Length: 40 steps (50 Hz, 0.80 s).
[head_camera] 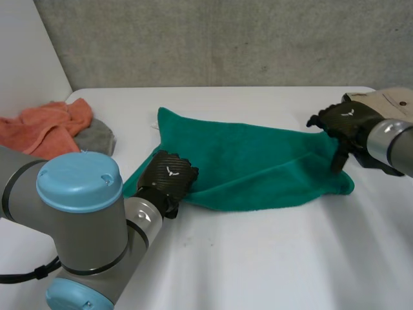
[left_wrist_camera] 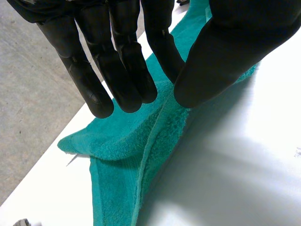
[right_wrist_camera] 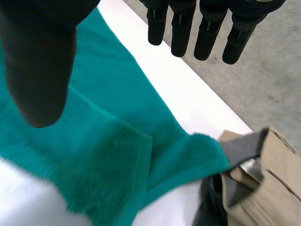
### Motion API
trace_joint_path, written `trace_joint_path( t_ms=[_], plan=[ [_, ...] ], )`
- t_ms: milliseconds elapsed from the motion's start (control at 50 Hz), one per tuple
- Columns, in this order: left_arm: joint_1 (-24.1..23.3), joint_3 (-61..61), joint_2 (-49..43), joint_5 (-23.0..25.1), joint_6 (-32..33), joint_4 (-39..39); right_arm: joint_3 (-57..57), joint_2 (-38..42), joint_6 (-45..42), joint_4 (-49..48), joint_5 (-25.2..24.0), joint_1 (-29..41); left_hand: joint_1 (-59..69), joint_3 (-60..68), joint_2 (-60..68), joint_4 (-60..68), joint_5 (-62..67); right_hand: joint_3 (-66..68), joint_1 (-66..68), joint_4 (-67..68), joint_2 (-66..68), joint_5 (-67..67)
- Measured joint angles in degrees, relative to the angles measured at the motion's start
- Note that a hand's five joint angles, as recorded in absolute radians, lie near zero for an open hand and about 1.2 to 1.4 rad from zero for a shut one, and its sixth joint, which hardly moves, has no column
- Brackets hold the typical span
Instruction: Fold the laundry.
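A teal towel [head_camera: 258,165] lies folded across the middle of the white table [head_camera: 271,258]. My left hand [head_camera: 169,175] sits at the towel's near left corner. In the left wrist view the towel [left_wrist_camera: 122,146] has a raised fold that runs up between the straight fingers [left_wrist_camera: 123,70] and the thumb, which pinch it. My right hand [head_camera: 345,124] hovers just above the towel's right end. There its fingers [right_wrist_camera: 207,28] are straight and spread well apart from the thumb, and the towel [right_wrist_camera: 103,155] lies flat below with nothing held.
A beige garment [head_camera: 387,102] lies at the table's right edge, just behind my right hand, its dark lining showing [right_wrist_camera: 263,188]. An orange cloth [head_camera: 45,126] and a grey cloth [head_camera: 97,135] are heaped at the far left. Behind the table is a grey wall.
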Motion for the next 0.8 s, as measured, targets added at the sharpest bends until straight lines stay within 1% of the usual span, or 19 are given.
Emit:
trace_joint_path(
  t_ms=[20, 80, 100, 200, 240, 260, 300, 380, 480, 500, 520, 540, 560, 600, 640, 660, 680, 720, 800],
  plan=[
    [0.0, 0.1, -0.1, 0.0, 0.0, 0.0, -3.3, 2.9, 0.8, 0.6, -0.9, 0.2, 0.0, 0.0, 0.0, 0.0, 0.0, 0.0, 0.1, 0.4, 0.0, 0.7],
    [0.0, 0.1, -0.1, 0.0, 0.0, 0.0, -7.3, 7.0, 1.2, 0.9, -1.7, 0.4, 0.0, 0.0, 0.0, 0.0, 0.0, 0.0, 0.1, 0.8, 0.0, 1.1],
    [0.0, 0.1, -0.1, 0.0, 0.0, 0.0, -9.8, 9.9, 1.3, 0.9, -2.0, 0.6, 0.0, 0.0, 0.0, 0.0, 0.0, 0.0, 0.1, 0.9, 0.0, 1.3],
    [0.0, 0.2, 0.0, 0.0, 0.0, 0.1, -16.2, 18.0, 0.9, 0.7, -2.4, 0.8, 0.0, 0.0, 0.0, 0.0, 0.0, 0.8, 0.1, 1.6, 0.0, 2.0],
    [0.0, 0.2, 0.0, 0.0, 0.0, 0.1, -18.0, 20.5, 0.7, 0.6, -2.4, 0.8, 0.0, 0.0, 0.0, 0.0, 0.0, 2.6, 1.3, 3.2, 0.7, 3.6],
    [0.0, 0.2, 0.1, 0.0, 0.0, 0.1, -19.7, 22.8, 0.4, 0.6, -2.3, 0.8, 0.0, 0.0, 0.0, 0.0, 0.0, 4.6, 3.5, 4.9, 2.9, 5.3],
    [0.0, 0.3, 0.1, 0.0, 0.0, 0.1, -21.0, 24.7, 0.3, 0.5, -2.2, 0.8, 0.0, 0.0, 0.0, 0.0, 0.0, 7.1, 6.5, 7.6, 5.9, 7.9],
    [-0.1, 0.3, 0.2, 0.0, -0.1, 0.1, -22.6, 27.4, 0.0, 0.4, -1.6, 0.8, 0.0, 0.0, 0.0, 0.0, 0.0, 11.7, 10.9, 12.3, 10.8, 12.1],
    [-0.1, 0.3, 0.2, 0.0, -0.1, 0.1, -22.8, 28.7, -0.4, 0.4, -1.1, 0.7, 0.0, 0.0, 0.0, 0.0, 0.0, 16.9, 16.1, 17.5, 16.3, 17.4],
    [-0.1, 0.3, 0.3, 0.0, -0.1, 0.1, -22.6, 28.8, -0.7, 0.4, -1.0, 0.7, 0.0, 0.0, 0.0, 0.0, 0.0, 23.4, 22.7, 23.9, 22.8, 23.7],
    [-0.1, 0.3, 0.3, 0.0, -0.1, 0.1, -22.5, 28.7, -0.8, 0.4, -1.0, 0.7, 0.0, 0.0, 0.0, 0.0, 0.0, 25.9, 25.4, 26.0, 25.4, 25.8],
    [-0.1, 0.3, 0.3, 0.0, -0.1, 0.1, -22.4, 28.7, -0.8, 0.4, -1.0, 0.7, 0.0, 0.0, 0.0, 0.0, 0.0, 26.3, 25.7, 26.8, 25.8, 26.6],
    [0.0, 0.3, 0.3, 0.0, -0.1, 0.1, -22.1, 28.5, -1.0, 0.5, -1.1, 0.6, 0.0, 0.0, 0.0, 0.0, 0.0, 29.9, 29.1, 30.4, 29.5, 30.1],
    [0.0, 0.4, 0.4, 0.0, -0.1, 0.1, -21.6, 28.2, -1.3, 0.5, -1.3, 0.5, 0.0, 0.0, 0.0, 0.0, 0.0, 31.0, 29.7, 31.5, 30.6, 31.1],
    [0.0, 0.4, 0.6, 0.0, -0.1, 0.1, -21.1, 27.9, -1.5, 0.4, -1.4, 0.3, 0.0, 0.0, 0.0, 0.0, 0.0, 27.3, 26.4, 27.8, 26.8, 27.6],
    [0.0, 0.4, 0.7, 0.0, -0.1, 0.1, -20.8, 27.7, -1.7, 0.3, -1.4, 0.3, 0.0, 0.0, 0.0, 0.0, 0.0, 22.6, 21.9, 23.0, 21.9, 23.3],
    [0.1, 0.4, 0.8, 0.0, -0.1, 0.1, -20.3, 27.4, -1.9, 0.1, -1.4, 0.2, 0.0, 0.0, 0.0, 0.0, 0.0, 15.5, 15.0, 16.4, 14.8, 15.7],
    [0.1, 0.5, 1.1, 0.0, -0.1, 0.1, -19.5, 27.1, -2.5, -0.3, -1.4, 0.1, 0.0, 0.0, 0.0, 0.0, 0.0, 9.4, 8.5, 9.5, 8.5, 8.6],
    [0.1, 0.5, 1.4, 0.0, -0.3, 0.2, -18.4, 26.8, -3.8, -1.6, -1.0, 0.1, 0.0, 0.0, 0.0, 0.0, 0.0, 4.2, 4.1, 4.2, 4.3, 3.5]
  ],
)
